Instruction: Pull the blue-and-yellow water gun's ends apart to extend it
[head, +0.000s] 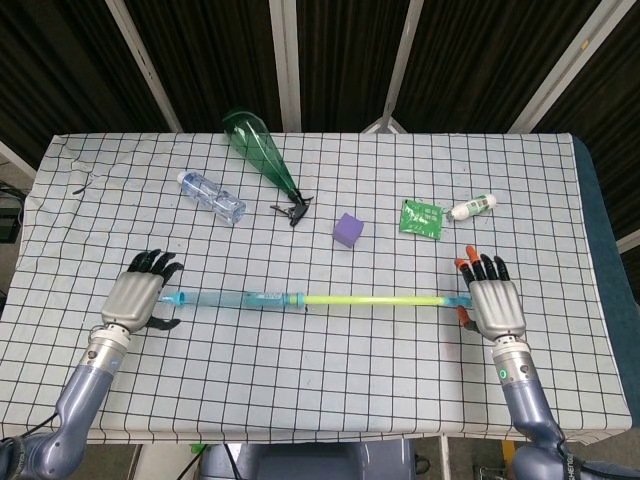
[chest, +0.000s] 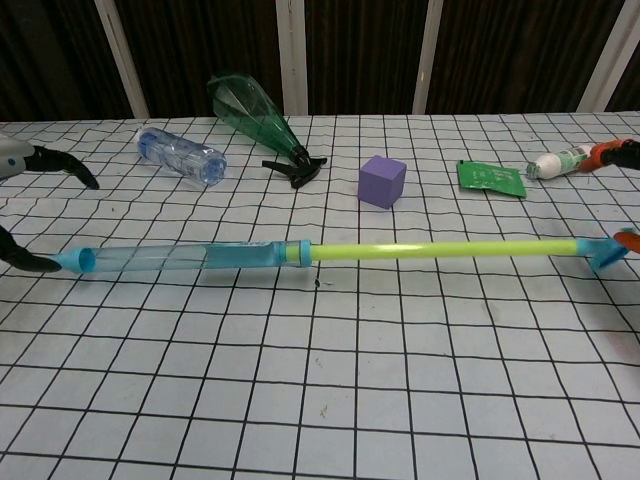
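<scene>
Blue-and-yellow water gun (head: 300, 298) between open robot hands.

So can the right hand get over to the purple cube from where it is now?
Probably yes. The right hand is open beside the water gun handle, holding nothing. The purple cube sits beyond the yellow rod, with bare cloth between; only the green packet lies near that path.

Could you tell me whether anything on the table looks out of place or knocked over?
Three containers lie on their sides near the table's far edge: the green spray bottle, the clear water bottle and the small white bottle. Nothing looks spilled. The water gun lies extended between both open hands.
</scene>
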